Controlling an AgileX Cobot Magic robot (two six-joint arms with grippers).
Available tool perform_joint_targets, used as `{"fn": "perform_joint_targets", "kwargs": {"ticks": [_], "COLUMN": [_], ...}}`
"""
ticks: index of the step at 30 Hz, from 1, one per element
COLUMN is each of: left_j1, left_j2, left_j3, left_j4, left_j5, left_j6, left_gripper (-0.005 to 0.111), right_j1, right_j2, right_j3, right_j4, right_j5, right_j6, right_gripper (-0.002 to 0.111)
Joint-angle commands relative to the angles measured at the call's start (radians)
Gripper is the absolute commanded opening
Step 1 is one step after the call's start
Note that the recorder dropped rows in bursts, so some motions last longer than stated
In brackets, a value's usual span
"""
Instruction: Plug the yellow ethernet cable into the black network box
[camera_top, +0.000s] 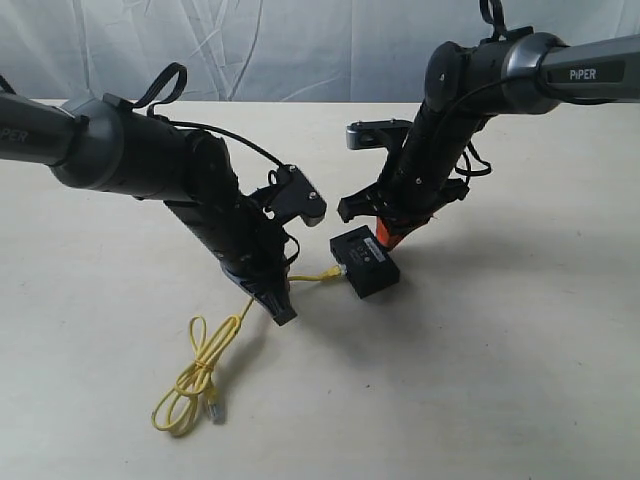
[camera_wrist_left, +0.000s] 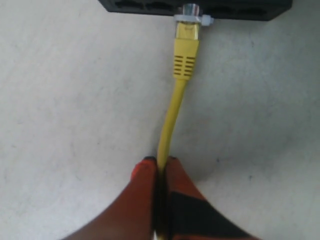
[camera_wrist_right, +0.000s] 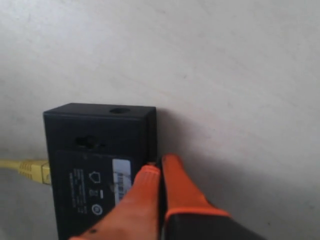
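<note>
The black network box (camera_top: 365, 260) lies flat on the table, label side up. The yellow ethernet cable (camera_wrist_left: 172, 110) runs straight from my left gripper (camera_wrist_left: 160, 161), which is shut on the cord, to its clear plug (camera_wrist_left: 189, 20) sitting in a port on the box's side (camera_wrist_left: 145, 5). In the exterior view the left gripper (camera_top: 284, 300) stands just left of the box. My right gripper (camera_wrist_right: 159, 162) is shut, its orange fingertips pressed against the edge of the box (camera_wrist_right: 95, 150) opposite the plug side. The plug's yellow boot (camera_wrist_right: 32, 170) shows at the box's left side.
The remainder of the cable lies in tied loops (camera_top: 195, 385) on the table toward the front left, with its free plug (camera_top: 213, 408) beside them. A wrinkled white cloth backdrop (camera_top: 300, 40) hangs behind the pale table (camera_top: 500, 380).
</note>
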Motion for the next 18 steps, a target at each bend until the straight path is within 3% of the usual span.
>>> {"fn": "perform_joint_targets", "kwargs": {"ticks": [1,18], "left_j1": [-0.004,-0.004], "left_j2": [-0.013,-0.013], "left_j3": [-0.003,-0.003], "left_j4": [-0.024,-0.024], "left_j5": [-0.036,-0.036], "left_j6": [-0.002,-0.002], "left_gripper": [0.0,0.0], "right_j1": [0.009,0.007], "right_j2": [-0.009,-0.066], "right_j3": [-0.002,-0.002], "right_j4": [0.017,-0.125], "right_j5": [0.017,-0.046], "right_j6": [-0.006,0.112], "right_gripper": [-0.001,-0.001]}}
